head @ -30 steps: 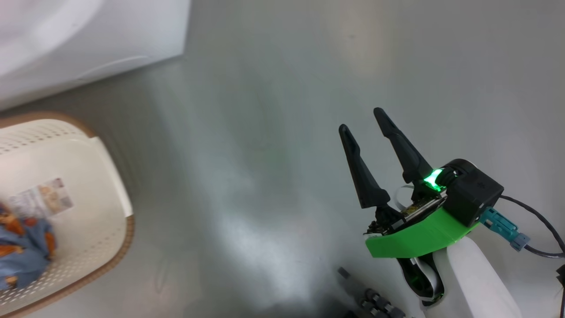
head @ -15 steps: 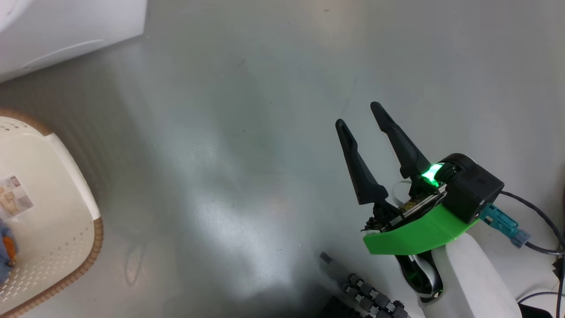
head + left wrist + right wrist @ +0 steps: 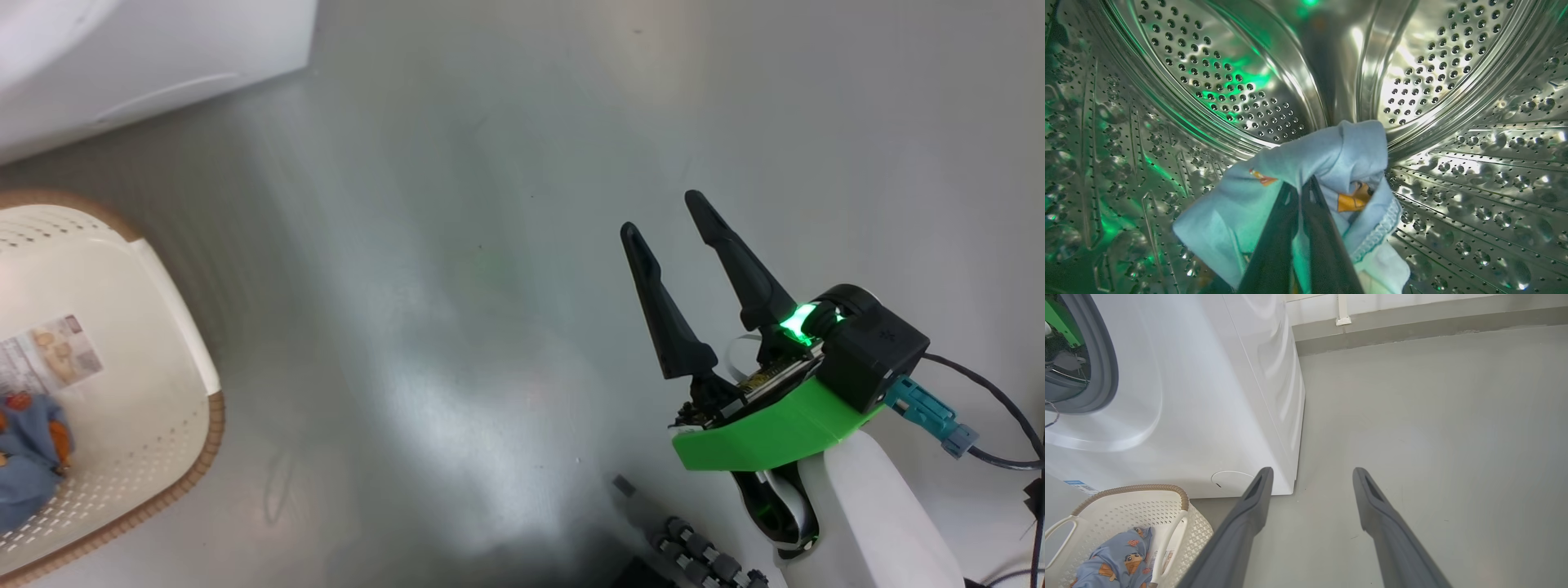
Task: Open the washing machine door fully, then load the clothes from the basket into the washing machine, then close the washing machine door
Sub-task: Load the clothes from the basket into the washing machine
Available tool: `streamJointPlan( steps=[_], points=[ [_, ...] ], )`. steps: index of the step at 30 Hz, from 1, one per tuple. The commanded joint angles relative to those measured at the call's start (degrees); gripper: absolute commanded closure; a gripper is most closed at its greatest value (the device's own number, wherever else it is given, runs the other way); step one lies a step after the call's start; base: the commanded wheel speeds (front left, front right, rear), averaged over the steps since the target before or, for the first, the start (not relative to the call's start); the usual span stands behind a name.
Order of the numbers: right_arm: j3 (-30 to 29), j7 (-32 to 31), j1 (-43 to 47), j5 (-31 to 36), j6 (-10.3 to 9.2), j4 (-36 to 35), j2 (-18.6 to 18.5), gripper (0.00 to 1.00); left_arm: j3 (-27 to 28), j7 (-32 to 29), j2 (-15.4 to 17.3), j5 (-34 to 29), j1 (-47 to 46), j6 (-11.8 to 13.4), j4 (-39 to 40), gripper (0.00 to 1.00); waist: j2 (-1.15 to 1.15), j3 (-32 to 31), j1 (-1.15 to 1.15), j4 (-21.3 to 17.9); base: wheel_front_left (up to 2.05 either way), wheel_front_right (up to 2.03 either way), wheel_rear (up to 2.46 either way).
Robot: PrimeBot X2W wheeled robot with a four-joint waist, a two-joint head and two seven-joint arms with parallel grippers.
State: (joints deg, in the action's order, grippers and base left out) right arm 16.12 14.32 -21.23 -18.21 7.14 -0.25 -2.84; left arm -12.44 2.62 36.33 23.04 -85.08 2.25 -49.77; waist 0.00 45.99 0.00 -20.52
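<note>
Fingers [image 3: 663, 314] of right gripper [image 3: 661, 214] spread above bare grey floor [image 3: 490, 245], blue cartoon-print bundle [image 3: 28, 465] in cream basket [image 3: 214, 425] at left edge, left gripper [image 3: 1302, 183] pressed together on second blue bundle [image 3: 1331, 151] inside steel drum [image 3: 1453, 61], white washing machine [image 3: 1208, 396] just behind basket, open floor alongside

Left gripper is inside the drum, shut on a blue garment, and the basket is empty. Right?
No. The basket is not empty: the right wrist view shows a blue printed bundle lying in it. The left gripper is inside the drum, shut on a blue garment.
</note>
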Motion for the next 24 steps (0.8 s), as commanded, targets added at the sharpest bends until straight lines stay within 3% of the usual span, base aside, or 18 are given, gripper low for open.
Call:
streamJointPlan(
  steps=[1,14,24],
  points=[
    [0.9,0.7,1.1,0.2,0.35,-1.0,0.0,0.00,0.5,0.4,2.6,0.1,0.6,-0.2,1.1,0.00,0.00,-0.6,0.00,0.5,0.00,0.00,0.00],
    [-0.7,0.7,2.4,1.6,0.35,-0.4,0.0,0.00,2.0,8.1,-0.9,3.7,13.7,1.1,5.5,0.00,0.00,-6.2,0.00,4.4,0.00,0.00,0.00],
    [-3.5,0.7,4.6,4.2,0.35,0.2,0.0,0.00,4.9,11.8,-4.8,5.8,36.6,7.0,26.1,0.00,0.00,-12.0,0.00,9.1,0.00,0.00,0.00]
  ],
)
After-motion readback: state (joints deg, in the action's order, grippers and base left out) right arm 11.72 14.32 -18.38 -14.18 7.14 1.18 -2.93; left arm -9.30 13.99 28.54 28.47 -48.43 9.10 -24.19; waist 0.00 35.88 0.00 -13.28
